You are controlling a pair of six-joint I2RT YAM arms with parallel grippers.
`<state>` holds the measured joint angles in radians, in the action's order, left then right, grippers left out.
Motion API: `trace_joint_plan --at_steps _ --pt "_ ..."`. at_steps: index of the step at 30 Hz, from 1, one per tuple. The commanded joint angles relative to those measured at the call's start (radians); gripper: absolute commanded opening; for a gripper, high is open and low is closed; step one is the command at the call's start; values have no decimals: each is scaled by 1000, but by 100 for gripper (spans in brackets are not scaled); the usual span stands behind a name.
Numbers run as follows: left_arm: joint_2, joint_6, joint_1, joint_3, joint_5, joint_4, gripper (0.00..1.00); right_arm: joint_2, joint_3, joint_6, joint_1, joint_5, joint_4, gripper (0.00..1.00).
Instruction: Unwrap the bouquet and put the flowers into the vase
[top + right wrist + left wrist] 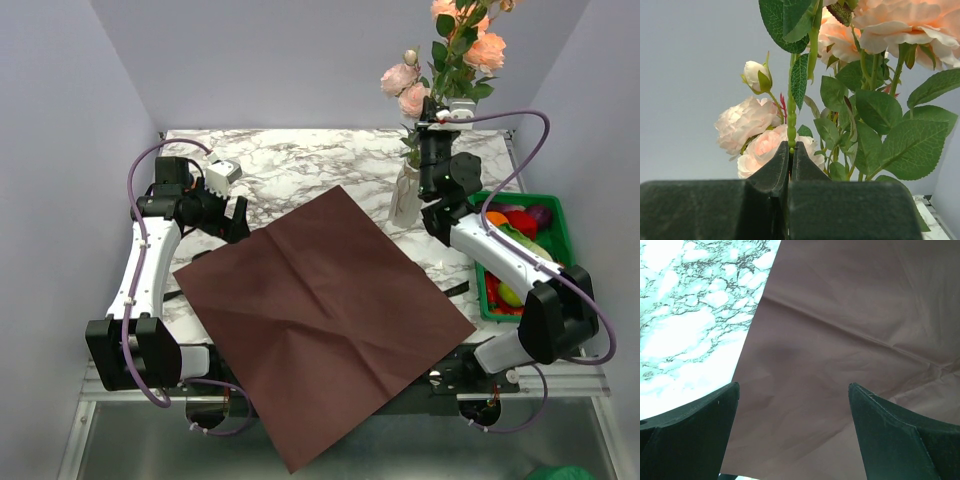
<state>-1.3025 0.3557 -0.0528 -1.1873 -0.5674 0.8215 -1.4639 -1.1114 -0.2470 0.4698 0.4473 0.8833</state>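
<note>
Two arms before you: your left gripper (236, 215) gapes wide, tilted low over the creased, square dark red paper (320, 310). Rightward stands the slim white vase (405, 195). Your raised right gripper (791, 149) pinches a thin green stem of the flowers (455, 50).

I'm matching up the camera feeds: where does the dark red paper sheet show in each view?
Top external: the paper sheet lies spread flat at the centre, with its near corner past the table's near edge.
Left wrist: the paper sheet fills the centre and right, below the left gripper with its open jaws.
Right wrist: not in it.
Shared landmark: the marble table, upper left in the left wrist view.
</note>
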Motion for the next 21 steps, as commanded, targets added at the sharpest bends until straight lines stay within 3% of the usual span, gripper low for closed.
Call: trace_joint_plan --at_steps 1,21 --pt "0 19 -2 -14 23 18 99 -22 16 -3 -8 -10 114 1" --pt "35 42 -2 -1 18 47 99 33 -44 -5 -11 -42 49 1"
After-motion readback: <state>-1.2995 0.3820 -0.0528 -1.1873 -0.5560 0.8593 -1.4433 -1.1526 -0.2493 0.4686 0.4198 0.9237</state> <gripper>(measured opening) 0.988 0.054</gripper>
